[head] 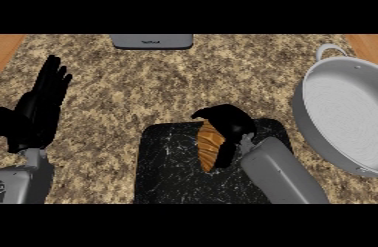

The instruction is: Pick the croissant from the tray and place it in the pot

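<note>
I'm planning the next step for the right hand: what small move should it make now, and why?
Probably a short lift straight up. The right hand curls round the croissant's upper end, and the croissant is over the black tray, so it looks gripped but not carried off. The pot stands to the right; rising first should clear its wall.

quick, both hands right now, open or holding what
Left hand: open, resting at the left, fingers up.
Right hand: shut, curled round the croissant.
</note>
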